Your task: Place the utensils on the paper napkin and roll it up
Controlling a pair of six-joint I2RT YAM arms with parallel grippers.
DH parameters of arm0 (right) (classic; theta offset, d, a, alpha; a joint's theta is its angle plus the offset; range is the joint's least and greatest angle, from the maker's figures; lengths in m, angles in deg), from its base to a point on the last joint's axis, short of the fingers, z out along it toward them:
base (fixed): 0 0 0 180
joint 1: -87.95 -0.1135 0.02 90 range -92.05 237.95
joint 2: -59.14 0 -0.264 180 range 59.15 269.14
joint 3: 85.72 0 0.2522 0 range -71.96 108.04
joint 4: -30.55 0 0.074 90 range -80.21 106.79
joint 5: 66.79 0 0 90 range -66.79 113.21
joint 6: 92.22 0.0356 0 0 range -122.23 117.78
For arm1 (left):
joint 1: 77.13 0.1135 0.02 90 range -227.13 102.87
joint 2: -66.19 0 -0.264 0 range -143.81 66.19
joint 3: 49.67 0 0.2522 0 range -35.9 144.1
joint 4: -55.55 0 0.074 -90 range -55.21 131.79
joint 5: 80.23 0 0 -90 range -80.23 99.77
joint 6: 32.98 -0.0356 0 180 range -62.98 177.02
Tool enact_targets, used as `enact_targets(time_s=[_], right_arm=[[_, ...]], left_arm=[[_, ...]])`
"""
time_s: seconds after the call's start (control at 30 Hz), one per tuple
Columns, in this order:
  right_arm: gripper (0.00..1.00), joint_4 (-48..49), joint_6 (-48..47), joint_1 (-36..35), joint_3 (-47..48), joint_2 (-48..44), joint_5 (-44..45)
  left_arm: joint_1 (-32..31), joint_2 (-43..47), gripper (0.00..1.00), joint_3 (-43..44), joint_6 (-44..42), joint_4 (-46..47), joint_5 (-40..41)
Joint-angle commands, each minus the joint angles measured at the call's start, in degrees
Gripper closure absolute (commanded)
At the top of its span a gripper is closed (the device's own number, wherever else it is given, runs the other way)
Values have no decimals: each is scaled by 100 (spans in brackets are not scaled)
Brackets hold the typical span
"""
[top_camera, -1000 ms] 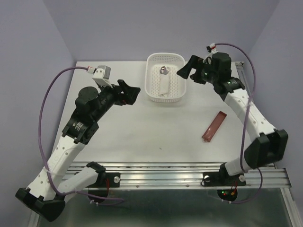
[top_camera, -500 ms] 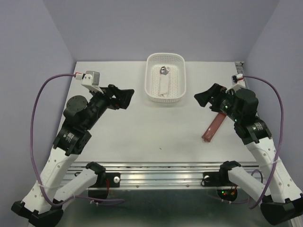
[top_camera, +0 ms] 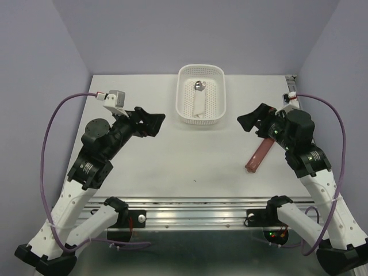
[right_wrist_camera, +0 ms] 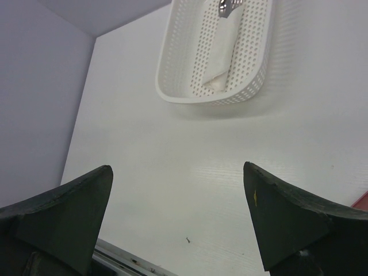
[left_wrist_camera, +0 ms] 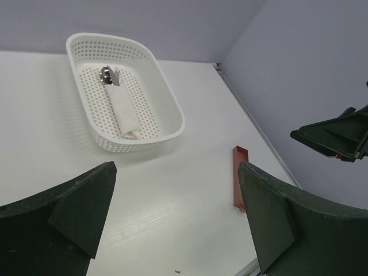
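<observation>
The paper napkin (top_camera: 199, 107) lies rolled into a narrow white tube inside the white perforated basket (top_camera: 177, 102) at the table's far centre. The spoon's shiny silver bowl (top_camera: 199, 86) pokes out of the roll's far end; its green handle is hidden inside. The roll also shows in the left wrist view (left_wrist_camera: 124, 110) and in the right wrist view (right_wrist_camera: 221, 54). My left gripper (top_camera: 152, 123) is open and empty, raised left of the basket. My right gripper (top_camera: 252, 121) is open and empty, raised right of the basket.
A slim red-brown open box (top_camera: 260, 153) lies on the table at the right, under my right arm, and shows in the left wrist view (left_wrist_camera: 239, 184). Lavender walls enclose the table on three sides. A metal rail (top_camera: 201, 215) runs along the near edge.
My right gripper swung back from beside the basket to the right side above the red-brown box. My left gripper drew back a little to the left. The roll stayed in the basket.
</observation>
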Motion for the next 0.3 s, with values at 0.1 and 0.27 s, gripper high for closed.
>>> enact_targets(time_s=[0.1, 0.27], right_arm=[[0, 109, -71, -27, 161, -111, 131], [0, 82, -106, -27, 240, -67, 245]], left_arm=[[28, 141, 1, -37, 44, 327, -99], [28, 159, 1, 25, 27, 326, -99]])
